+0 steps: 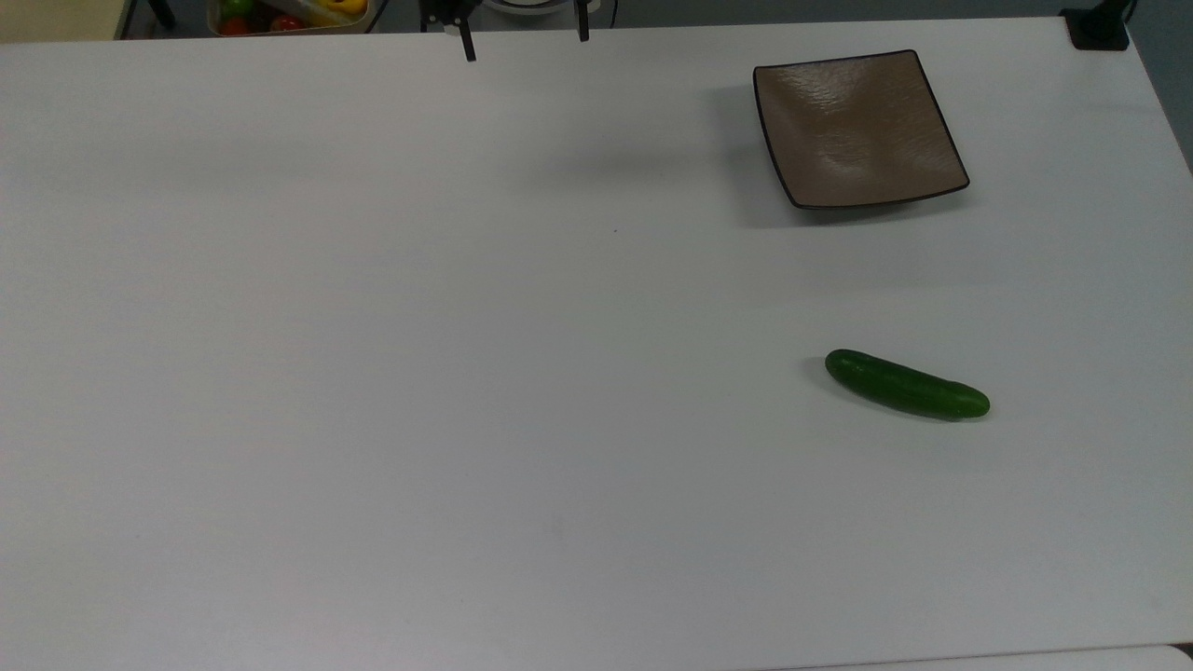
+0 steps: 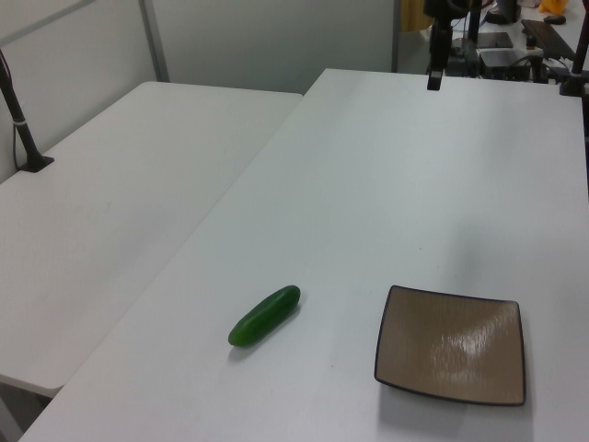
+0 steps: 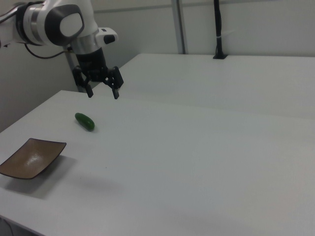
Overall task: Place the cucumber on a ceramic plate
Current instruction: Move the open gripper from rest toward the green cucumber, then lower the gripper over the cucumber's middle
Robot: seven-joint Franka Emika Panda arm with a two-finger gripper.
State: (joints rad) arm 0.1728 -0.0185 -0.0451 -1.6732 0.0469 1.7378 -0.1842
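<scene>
Table: a broad white table [image 1: 391,373] carries the whole scene, and the cucumber and the plate both lie flat on it.
Second table: another white table [image 2: 101,221] runs alongside on the left view's left, a narrow seam between the two.
Arm: the white Panda arm [image 3: 54,22] hangs in from the right view's upper left, wrist pointing down, above the table.
Plate: the ceramic plate [image 1: 859,129] sits near the far edge toward the top view's right, square, glossy brown, thin dark rim, corners turned up, nothing on it.
Gripper: the gripper [image 3: 102,92] hovers in the air, well above the tabletop, holding nothing; in the top view its two dark fingers [image 1: 469,47] just poke in at the upper edge, well off to the top view's left of the plate.
Jaws: spread wide, a clear gap between them in both the right view and the top view.
Cucumber: the cucumber [image 1: 907,386] lies on bare table, dark green and slightly curved, well apart from the plate and nearer the top view's bottom; in the left view it is on the left of the plate [image 2: 451,344], and in the right view it rests beyond the plate [image 3: 30,158], below the gripper in the picture.
Bin: a container [image 1: 289,14] with red, green and yellow items peeks in past the table's far edge at the top view's upper left.
</scene>
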